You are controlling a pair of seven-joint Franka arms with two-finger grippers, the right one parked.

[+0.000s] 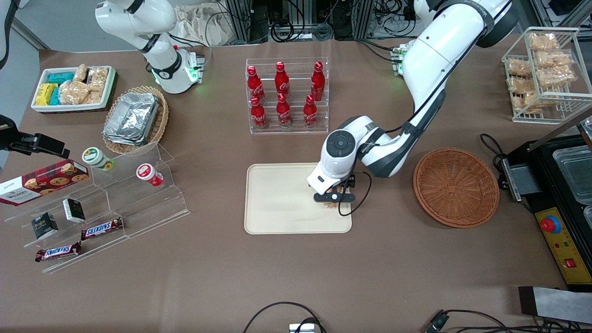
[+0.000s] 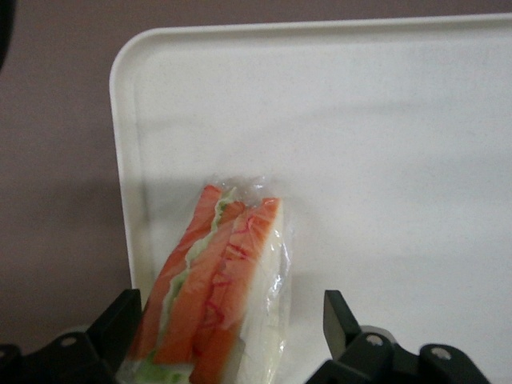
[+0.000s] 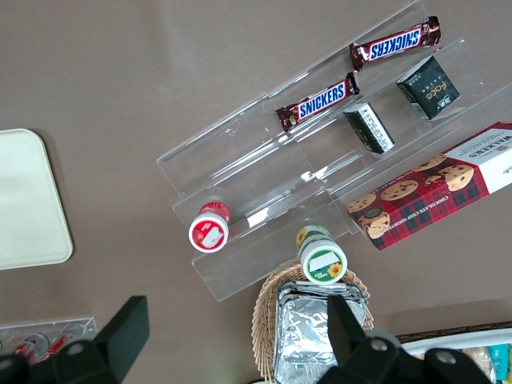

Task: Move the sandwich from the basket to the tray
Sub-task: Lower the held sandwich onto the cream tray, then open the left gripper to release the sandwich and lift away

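One gripper (image 1: 334,198) hung low over the tray (image 1: 277,203), near its 3 o'clock edge, fingers (image 2: 118,324) spread wide apart around the sandwich (image 2: 214,288) lying on the tray. At 3 o'clock from the tray sat the basket (image 1: 456,187) on the worktop (image 1: 296,277).

Wrapped sandwich (image 2: 216,288) on tray (image 1: 277,203), gripper (image 1: 334,200) spread, basket (image 1: 455,187) empty

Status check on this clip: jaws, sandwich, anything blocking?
Gripper over tray, jaws open. Sandwich between them, on the tray. Basket empty. Nothing in the way.
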